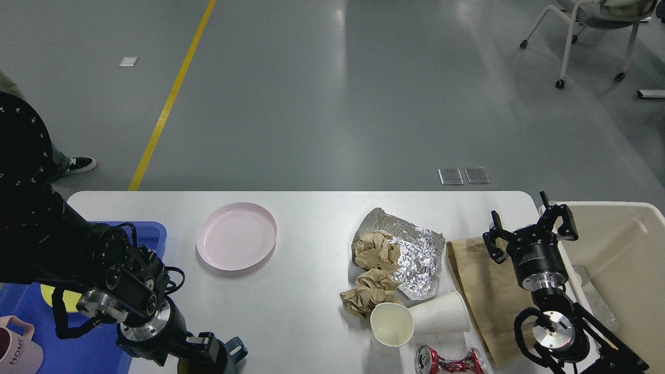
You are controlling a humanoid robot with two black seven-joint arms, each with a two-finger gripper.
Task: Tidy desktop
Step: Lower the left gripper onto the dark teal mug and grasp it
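White and smooth, the counter (306,291) stretches between the two arms, and it is not tidy yet. Dishes sit toward the left arm and rubbish toward the right arm, so each arm seems to have its own job.

The left end effector (208,358) is down low at the near edge of the counter, right on top of the dark mug (234,350). Only the mug's handle and a bit of its rim peek out. The fingers are hidden at the bottom edge of the view, so I cannot tell if they are apart, closed, or gripping the mug. I guess the arm wants the mug, to put it on the blue tray (88,348) just left of it. That tray looks like the place for dishes: a yellow plate (52,296) is on it, mostly covered by the arm, and a pink mug (15,348) is cut off at the corner.

The pink plate (236,243) lies beyond the left end effector, alone on the counter.

The right end effector (527,228) has its fingers spread wide and holds nothing. It hangs over the far end of a brown paper bag (478,296). Just right of it stands the beige bin (618,259), likely for rubbish. To its left lie crinkly foil (415,254) and crumpled brown paper (374,270). Nearer me are two paper cups (415,319), one upright and one lying down behind it, and a squashed red can (449,361) half cut off.
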